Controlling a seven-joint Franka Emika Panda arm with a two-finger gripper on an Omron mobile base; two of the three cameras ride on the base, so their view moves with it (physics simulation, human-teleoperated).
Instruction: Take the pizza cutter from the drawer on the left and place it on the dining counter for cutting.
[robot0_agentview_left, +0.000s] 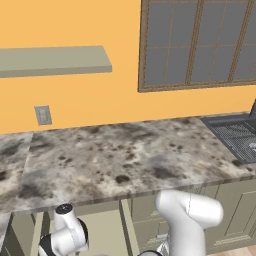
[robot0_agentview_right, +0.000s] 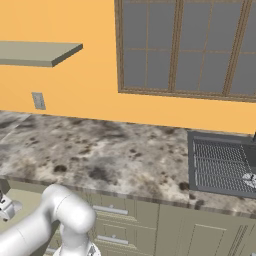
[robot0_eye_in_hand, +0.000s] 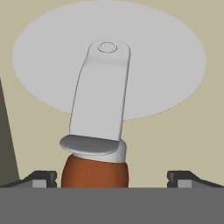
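Observation:
The pizza cutter (robot0_eye_in_hand: 103, 94) lies flat on the pale floor of the open drawer (robot0_eye_in_hand: 192, 144), seen close up in the hand view. It has a round grey blade, a silver bracket and a brown wooden handle (robot0_eye_in_hand: 94, 173). My gripper (robot0_eye_in_hand: 112, 178) hangs just over it and is open, one fingertip on each side of the handle with a gap to both. In the left base view the drawer's pale inside (robot0_agentview_left: 102, 232) shows below the wall counter's edge, where my arm reaches down. The dining counter is out of view.
A long wall counter (robot0_agentview_left: 125, 155) of mottled marble runs across in front, under a window (robot0_agentview_left: 200, 42). A dark sink with a ridged rack is set into its right end. Shut drawers with silver handles (robot0_agentview_right: 111, 210) lie below the counter. A dark drawer wall (robot0_eye_in_hand: 6, 144) stands left of the cutter.

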